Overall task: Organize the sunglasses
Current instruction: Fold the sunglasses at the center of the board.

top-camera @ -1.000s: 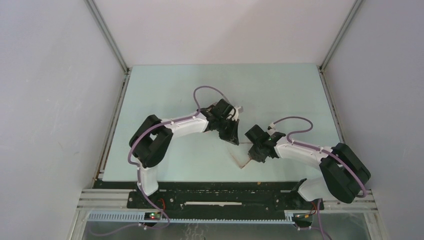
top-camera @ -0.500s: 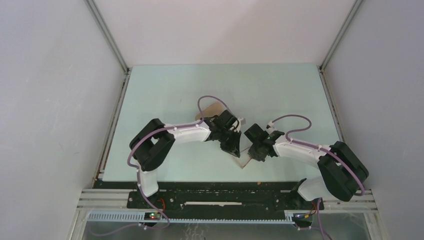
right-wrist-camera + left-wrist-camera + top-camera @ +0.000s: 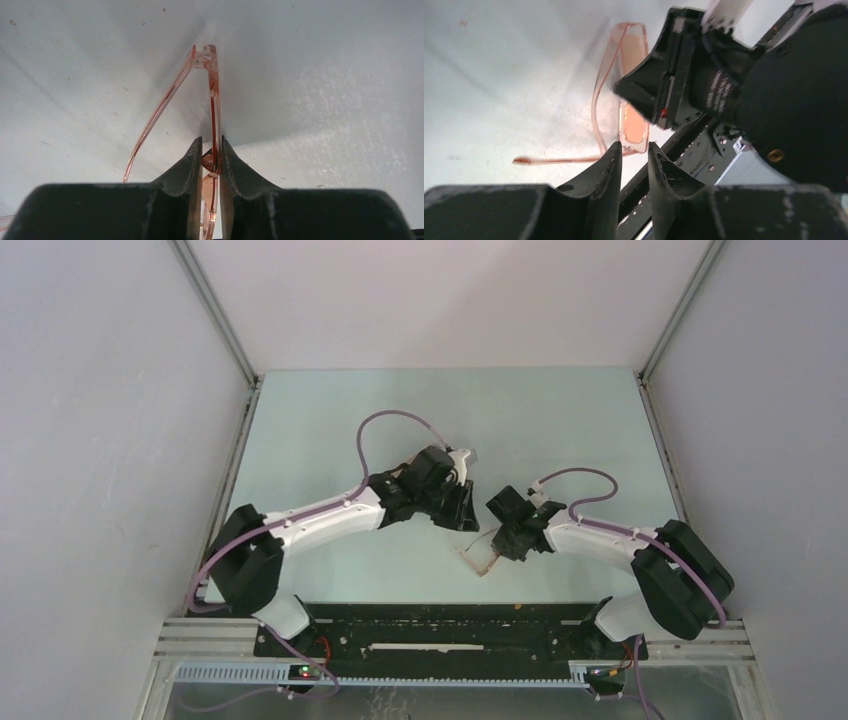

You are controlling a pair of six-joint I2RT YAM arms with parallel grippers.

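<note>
The sunglasses (image 3: 482,556), a thin orange-brown pair with amber lenses, stand on edge on the table near its front middle. My right gripper (image 3: 211,145) is shut on the sunglasses (image 3: 214,85) at the frame's middle, and one temple arm splays out to the left. In the top view my right gripper (image 3: 503,543) sits just right of them. My left gripper (image 3: 634,146) is open by a narrow gap with nothing in it, its tips well above the sunglasses (image 3: 634,128). From above, my left gripper (image 3: 469,519) hangs up-left of the pair.
A pale end of some object (image 3: 468,453) peeks out behind my left wrist. The black rail (image 3: 450,612) runs along the table's front edge, in front of the sunglasses. White walls enclose the table on three sides.
My left gripper's jaws have parted and it has drawn back up from the sunglasses; its elbow has swung down and left. My right gripper keeps its grip in nearly the same place.
</note>
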